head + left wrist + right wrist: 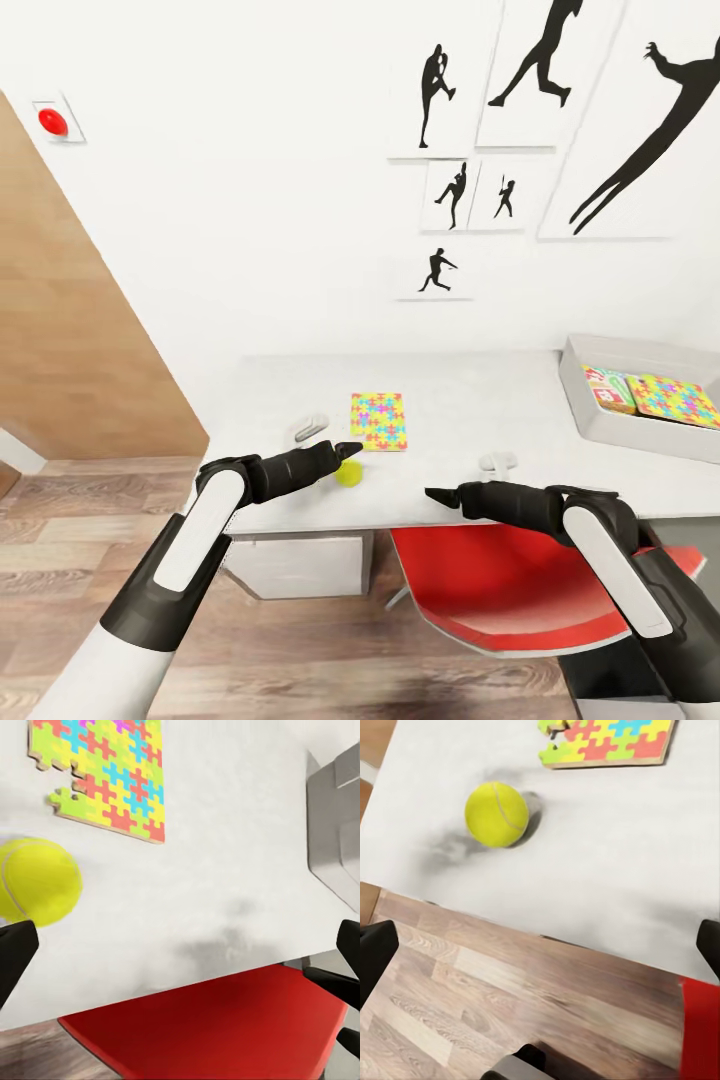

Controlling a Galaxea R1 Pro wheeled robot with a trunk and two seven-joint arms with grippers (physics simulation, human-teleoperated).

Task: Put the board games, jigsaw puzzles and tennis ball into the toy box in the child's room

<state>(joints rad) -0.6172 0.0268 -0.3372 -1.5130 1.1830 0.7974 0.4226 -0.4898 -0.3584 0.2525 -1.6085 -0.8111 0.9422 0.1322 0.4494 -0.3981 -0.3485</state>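
A glossy red chair seat point(510, 590) sits nearest, under the table's point(450, 420) smooth pale-grey edge; above that edge the left gripper point(347, 451) is spread beside the fuzzy round tennis ball point(348, 473), and the right gripper point(437, 494) is spread too. Farther in lies a flat rectangular jigsaw puzzle point(378, 421), long axis running near to far; far right, the shallow grey toy box point(600, 420) holds two printed flat pieces.
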